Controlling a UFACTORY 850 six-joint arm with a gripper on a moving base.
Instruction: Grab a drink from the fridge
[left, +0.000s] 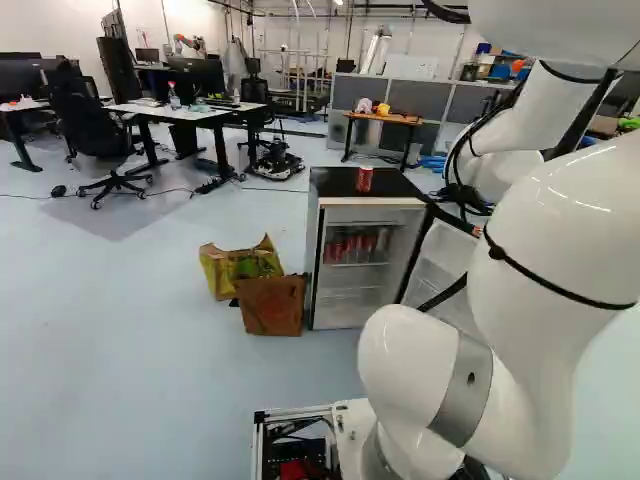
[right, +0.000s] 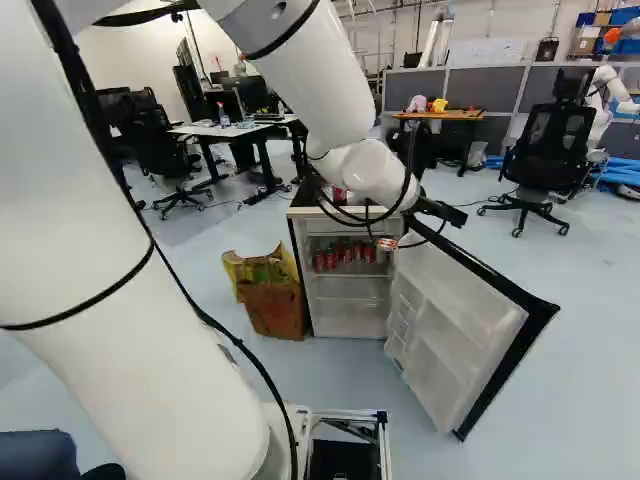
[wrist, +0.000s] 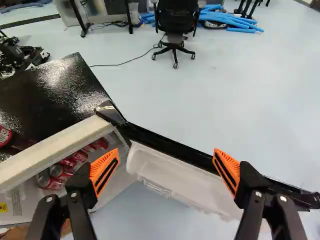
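Observation:
Over the fridge's open side, the black gripper (right: 440, 211) shows partly beyond the wrist in the right base view. In the wrist view the gripper (wrist: 166, 161) is open, its orange pads wide apart with nothing held. The small fridge (left: 316, 262) has a black top, and its door (right: 462, 335) stands open. Several red cans (right: 345, 256) are on its upper shelf; in the wrist view these cans (wrist: 62, 171) lie beyond and beside one finger. Another red can (left: 364, 179) stands on the fridge top. Below the fingers the door's inner bins (wrist: 175, 180) pass between them.
A yellow bag (left: 225, 268) and a brown paper bag (left: 271, 305) stand on the floor against the fridge's side. Farther back are desks (left: 185, 112), an office chair (right: 537, 155), a small wooden table (right: 437, 115) and blue tubes (wrist: 232, 22). Another robot stands at the far right back.

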